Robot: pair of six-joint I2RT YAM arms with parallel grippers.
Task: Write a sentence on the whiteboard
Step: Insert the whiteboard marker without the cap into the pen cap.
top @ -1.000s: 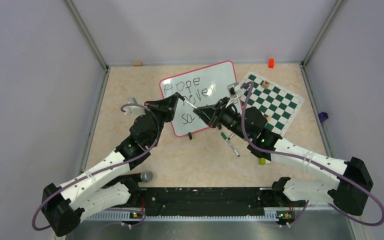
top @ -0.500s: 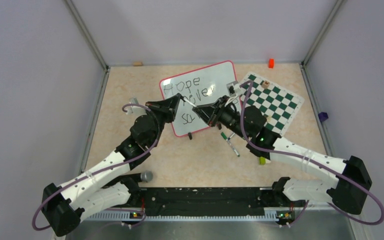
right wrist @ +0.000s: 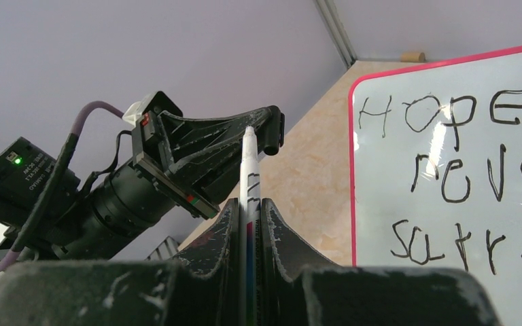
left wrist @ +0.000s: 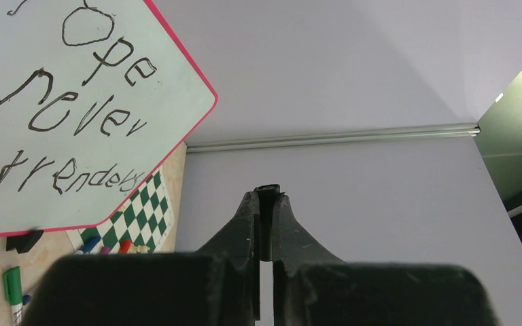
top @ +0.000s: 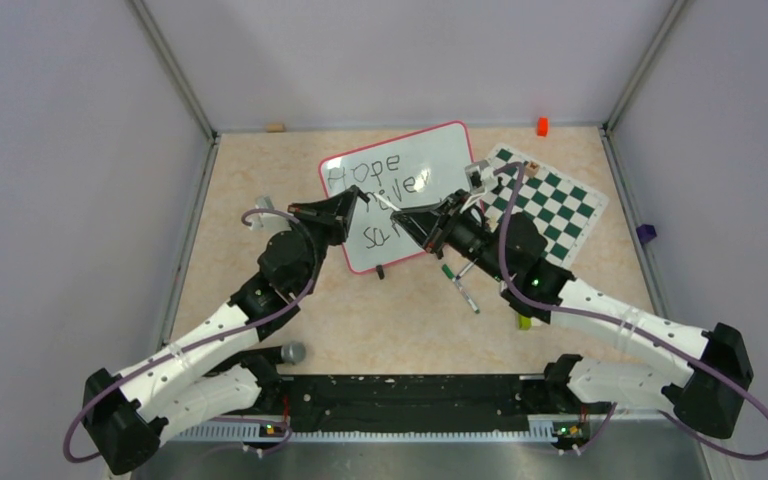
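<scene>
The whiteboard [top: 415, 175] lies tilted at the table's centre, with the sentence [top: 380, 185] on it in three dark lines, "Hope never surrenders" [right wrist: 459, 170]. Both grippers meet above the board. My right gripper [top: 401, 217] is shut on a white marker [right wrist: 249, 163], which points at the left gripper. My left gripper [top: 357, 201] is shut on a small black cap [left wrist: 268, 190]. In the right wrist view the marker's far end sits just beside the cap [right wrist: 277, 134], not inside it. The left wrist view shows the whiteboard [left wrist: 170, 75] at upper left.
A green-and-white chess mat [top: 550, 205] lies right of the board. A green-capped marker [top: 459, 285] lies near the right arm. An orange block [top: 542, 126] and a wooden block [top: 276, 127] sit by the back wall. A grey round object [top: 293, 352] rests near the left base.
My right gripper has risen slightly with the marker, uncovering more of the third line. The left arm has hardly moved.
</scene>
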